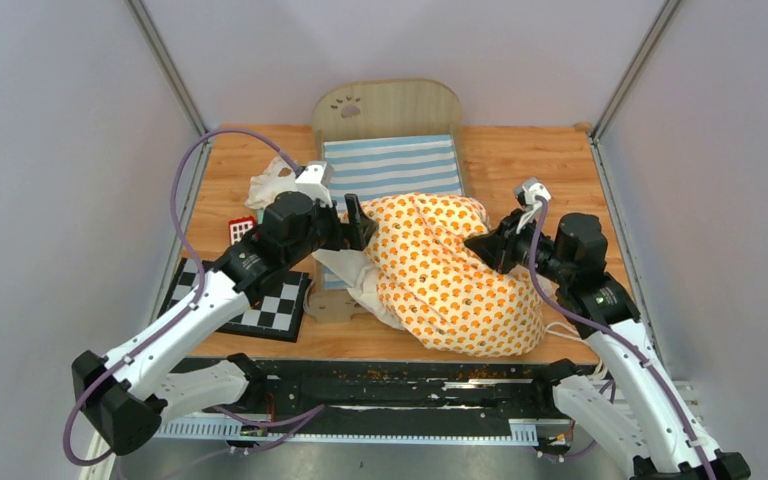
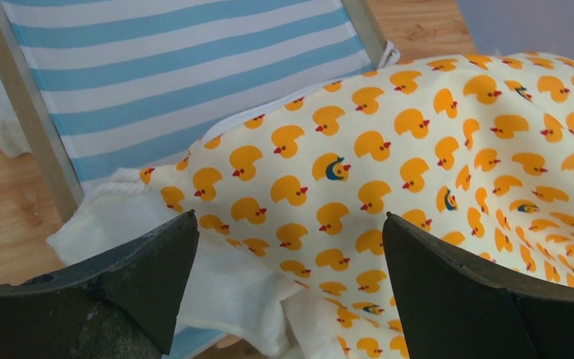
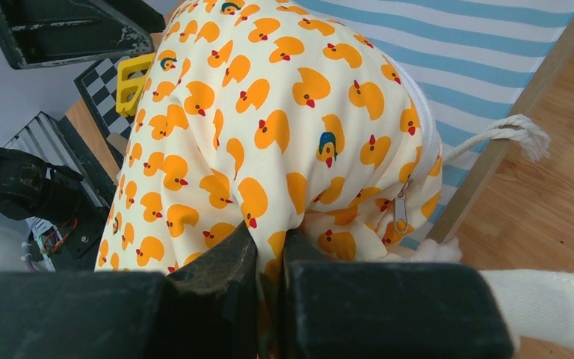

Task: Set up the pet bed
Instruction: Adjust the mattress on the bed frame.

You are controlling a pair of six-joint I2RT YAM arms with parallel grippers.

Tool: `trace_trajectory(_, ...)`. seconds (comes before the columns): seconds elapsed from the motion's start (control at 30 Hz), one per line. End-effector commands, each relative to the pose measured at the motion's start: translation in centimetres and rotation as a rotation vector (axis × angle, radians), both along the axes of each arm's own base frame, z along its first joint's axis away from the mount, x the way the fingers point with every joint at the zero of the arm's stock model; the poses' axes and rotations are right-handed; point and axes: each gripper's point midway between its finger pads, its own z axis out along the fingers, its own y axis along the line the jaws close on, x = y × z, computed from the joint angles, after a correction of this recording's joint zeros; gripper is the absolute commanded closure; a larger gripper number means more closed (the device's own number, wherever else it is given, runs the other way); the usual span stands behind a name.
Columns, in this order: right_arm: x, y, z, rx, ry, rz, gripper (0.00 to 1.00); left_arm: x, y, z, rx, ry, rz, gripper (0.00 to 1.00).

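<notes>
Orange ducks on cream cloth mark the cushion point(image 1: 450, 270), and it is only half where it belongs. It lies bunched across the near part of the pet bed point(image 1: 390, 165), which stands at the upper centre of the desk point(image 1: 520, 160) with its paw-marked end board point(image 1: 387, 108) at the top of the frame. The upper stretch of the striped base is bare, while a good part of the cushion spills off toward the lower right onto the wood. White lining point(image 1: 355, 275) pokes out at its lower left edge. The left jaws stand wide apart just beside the cushion's left side, gripping nothing. The right jaws are pinched together on a fold of the duck cloth near the zip point(image 3: 401, 209). A crumpled white cloth bag sits on the desk to the left of the frame, not on the bed. By my reckoning the job is about midway: the cushion needs spreading flat inside the frame.
</notes>
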Motion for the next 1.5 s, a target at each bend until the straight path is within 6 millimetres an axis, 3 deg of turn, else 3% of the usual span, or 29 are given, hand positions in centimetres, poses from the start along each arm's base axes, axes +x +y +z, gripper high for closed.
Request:
trace_trajectory(0.0, -0.5, 0.2, -0.6, -0.018, 0.002, 0.029, 0.9, 2.8, -0.7, 0.3, -0.107, 0.021, 0.137, 0.0)
trace_trajectory(0.23, -1.3, 0.2, -1.0, -0.017, 0.012, 0.041, 0.87, 4.0, -2.2, -3.3, -0.119, 0.128, 0.169, 0.02)
trace_trajectory(0.33, -1.3, 0.2, -0.8, -0.015, 0.012, 0.038, 0.84, 4.2, -3.2, -4.2, -0.139, 0.143, 0.14, 0.26)
trace_trajectory(0.43, -0.9, -0.3, 0.0, -0.025, 0.01, -0.001, 0.68, 4.4, -4.1, -3.9, -0.163, 0.138, 0.107, 0.53)
trace_trajectory(0.57, 0.5, -2.4, 3.5, -0.034, -0.036, -0.161, 0.4, 4.7, -5.1, -1.3, -0.187, 0.077, 0.052, 0.86)
trace_trajectory(0.63, 1.4, -3.7, 6.1, -0.024, -0.064, -0.261, 0.32, 4.8, -5.5, 0.5, -0.188, 0.029, 0.016, 0.98)
trace_trajectory(0.73, 2.7, -5.3, 8.7, -0.022, -0.054, -0.388, 0.2, 4.6, -6.1, 3.7, -0.208, -0.058, -0.051, 1.0)
trace_trajectory(0.87, 5.2, -6.0, 9.4, -0.072, 0.056, -0.487, 0.07, 3.7, -7.0, 8.4, -0.218, -0.188, -0.169, 1.0)
trace_trajectory(1.0, 6.8, -5.9, 9.7, -0.092, 0.118, -0.516, 0.0, 2.8, -7.0, 11.6, -0.198, -0.271, -0.226, 1.0)
trace_trajectory(1.1, 7.2, -6.0, 8.7, -0.102, 0.169, -0.532, 0.0, 2.6, -6.3, 12.3, -0.183, -0.294, -0.214, 1.0)
trace_trajectory(1.23, 7.9, -6.4, 5.0, -0.11, 0.264, -0.547, 0.0, 2.3, -5.9, 12.3, -0.173, -0.3, -0.21, 1.0)
trace_trajectory(1.47, 10.8, -6.3, 2.3, 0.079, 0.316, -0.417, 0.0, 2.0, -6.1, 11.7, -0.17, -0.287, -0.232, 1.0)
